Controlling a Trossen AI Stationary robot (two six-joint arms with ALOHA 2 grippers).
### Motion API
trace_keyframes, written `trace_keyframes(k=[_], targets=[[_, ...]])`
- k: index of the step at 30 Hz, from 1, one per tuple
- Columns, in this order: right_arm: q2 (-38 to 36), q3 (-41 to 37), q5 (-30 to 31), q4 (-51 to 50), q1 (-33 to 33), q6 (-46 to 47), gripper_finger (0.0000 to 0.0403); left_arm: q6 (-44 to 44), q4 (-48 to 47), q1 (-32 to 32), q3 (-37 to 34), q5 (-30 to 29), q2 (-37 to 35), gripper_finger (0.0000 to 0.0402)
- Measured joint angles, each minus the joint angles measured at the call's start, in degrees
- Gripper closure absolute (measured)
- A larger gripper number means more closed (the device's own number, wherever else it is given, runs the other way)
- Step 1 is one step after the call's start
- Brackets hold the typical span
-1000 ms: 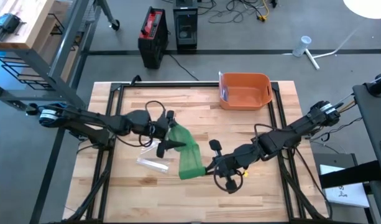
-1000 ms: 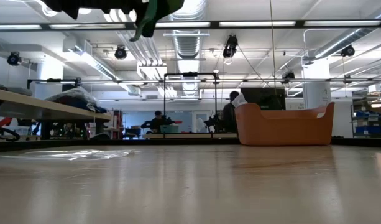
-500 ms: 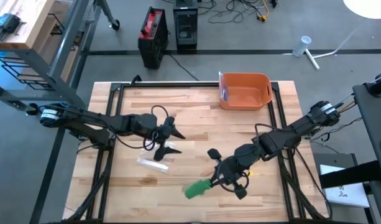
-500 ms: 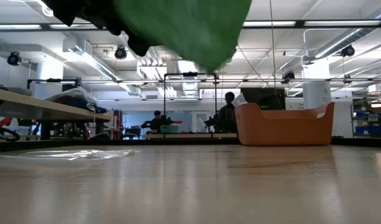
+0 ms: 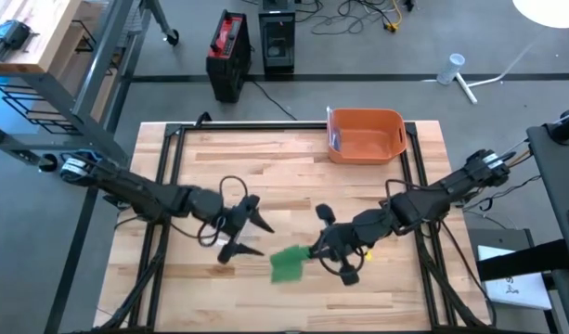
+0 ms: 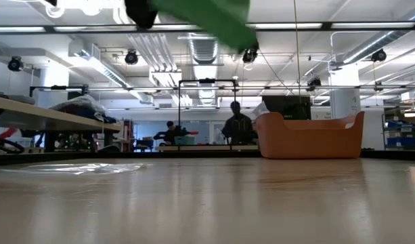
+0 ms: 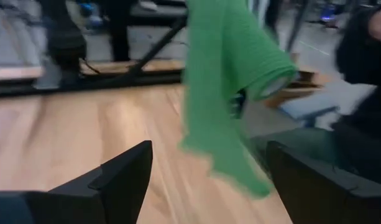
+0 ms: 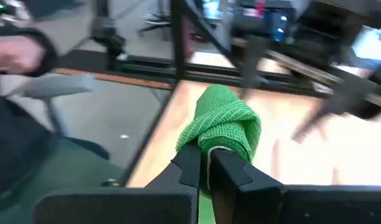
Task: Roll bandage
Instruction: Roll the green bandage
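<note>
The green bandage [image 5: 287, 264] hangs in the air over the table's near middle. Its rolled part [image 7: 265, 68] is at my right gripper [image 5: 312, 252], which is shut on it, and a loose tail [image 7: 237, 168] droops below. My left gripper [image 5: 252, 237] stands open just to the left of the bandage, level with it and touching nothing. In the left wrist view the bandage hangs ahead of and between the left gripper's spread fingers. In the low view only a green patch of the bandage [image 6: 207, 17] shows at the top, well above the table. My right gripper has the bandage's rolled part [image 8: 224, 127] at its fingertips [image 8: 190, 163], which stand close together. The roll covers the tips, so I cannot tell whether it is pinched or wound around them. The fingers come from the table's right, slanting slightly down. The bandage is lifted clear, its tail slack.
An orange bin [image 5: 366, 134] stands at the table's far edge, right of the middle. A clear plastic wrapper [image 6: 72, 167] lies flat on the table's left part. People move about in the room beyond the table.
The bandage was stretched between both grippers. Its left end has come away from my left gripper and dropped, so the bandage now hangs bunched at my right gripper. My left gripper has swung toward the table's near edge. My right gripper has stayed in about the same place.
</note>
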Motion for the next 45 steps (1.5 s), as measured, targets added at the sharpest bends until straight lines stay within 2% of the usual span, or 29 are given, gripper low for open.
trace_keyframes(k=[4, 7, 18, 27, 31, 36, 38, 40, 42, 45], targets=[[-0.07, 0.36, 0.25, -0.25, 0.09, 0.03, 0.0394, 0.86, 0.64, -3.86, -0.04, -12.77, 1.13, 0.0103], [-0.15, 0.61, 0.11, -0.06, 0.13, -0.37, 0.0394, 0.32, 1.18, -4.38, -0.04, -16.64, 2.47, 0.0103], [-0.13, 0.59, 0.37, -3.79, 0.04, -2.15, 0.0394, -1.0, 4.5, -4.36, -0.07, -7.62, 7.28, 0.0091], [-0.11, 0.59, 0.88, -3.93, 0.03, -2.24, 0.0394, -1.0, 7.62, -4.38, -0.04, -7.5, 8.3, 0.0111], [-0.11, 0.57, 3.37, -3.92, 0.02, -2.32, 0.0394, -0.98, 11.52, -4.36, -0.07, -7.59, 11.17, 0.0116], [-0.11, 0.55, 3.44, -3.9, 0.02, -2.32, 0.0394, -0.19, 16.06, -4.23, -0.07, -8.62, 15.21, 0.0127], [-0.09, 0.55, 3.36, -3.9, 0.04, -2.32, 0.0394, 0.18, 16.62, -4.1, -0.03, -10.69, 16.0, 0.0143], [-0.09, 0.55, 3.35, -3.98, 0.02, -2.32, 0.0394, 1.22, 16.35, -3.9, 0.19, -12.06, 16.21, 0.0178], [-0.09, 0.55, 3.32, -4.08, 0.02, -2.32, 0.0394, 1.97, 15.75, -3.6, 0.63, -12.51, 16.23, 0.0231], [-0.09, 0.55, 2.74, -4.11, 0.04, -2.41, 0.0394, 3.63, 12.58, -2.79, 1.13, -12.59, 15.55, 0.0338]])
